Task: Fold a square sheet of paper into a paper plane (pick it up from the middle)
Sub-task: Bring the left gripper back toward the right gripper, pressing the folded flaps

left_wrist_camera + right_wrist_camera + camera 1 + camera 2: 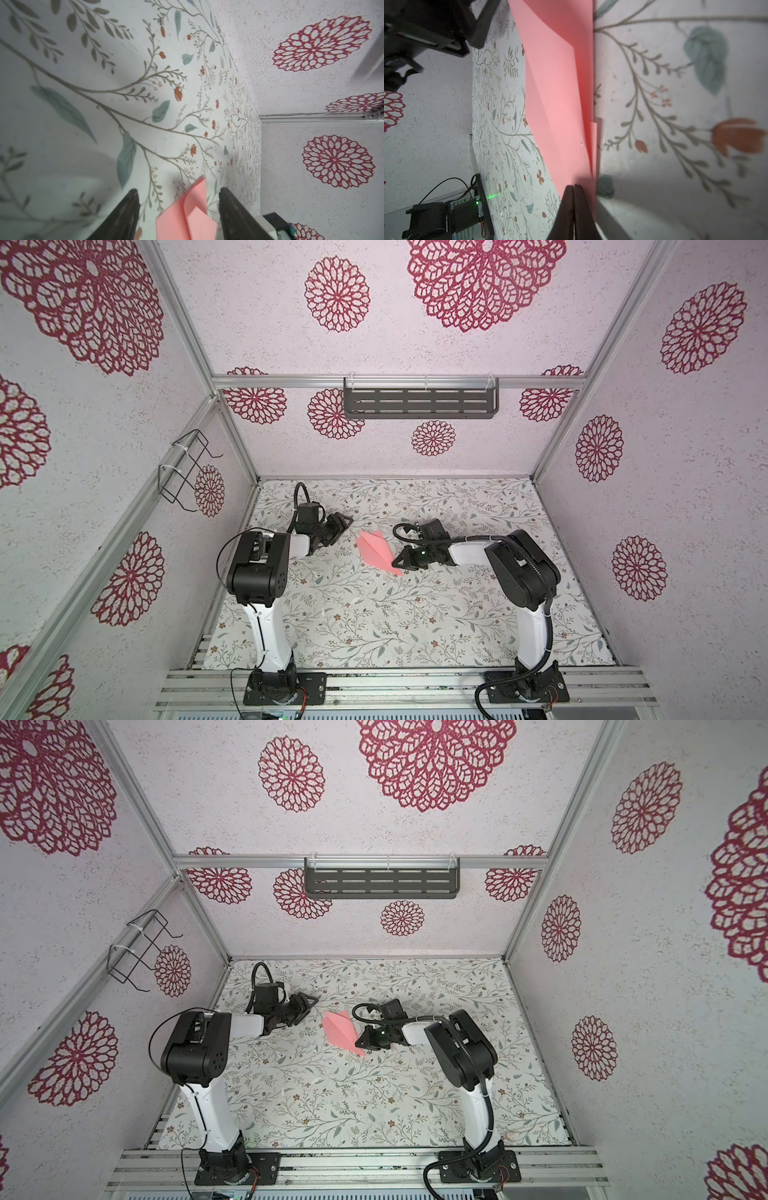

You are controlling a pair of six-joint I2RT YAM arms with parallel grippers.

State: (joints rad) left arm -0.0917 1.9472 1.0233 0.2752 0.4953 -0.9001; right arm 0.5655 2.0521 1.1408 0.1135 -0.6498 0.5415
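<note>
The square sheet of paper, salmon-pink, is folded into a narrow pointed dart, the paper plane (376,553) (343,1031), and lies flat mid-table with its point toward the front right. My left gripper (347,520) (311,1000) is open just left of the plane's blunt end and apart from it. In the left wrist view the gripper (179,190) has spread fingers with a lifted paper flap (182,218) showing between them, untouched. My right gripper (394,562) (358,1042) is shut at the pointed end. In its wrist view the closed tips (574,185) lie over the paper's edge (556,104), nothing visibly between them.
The floral table mat (415,626) carries a few small white scraps (357,599). A dark slotted shelf (419,402) hangs on the back wall and a black wire rack (187,470) on the left wall. Aluminium rails (395,684) run along the front edge.
</note>
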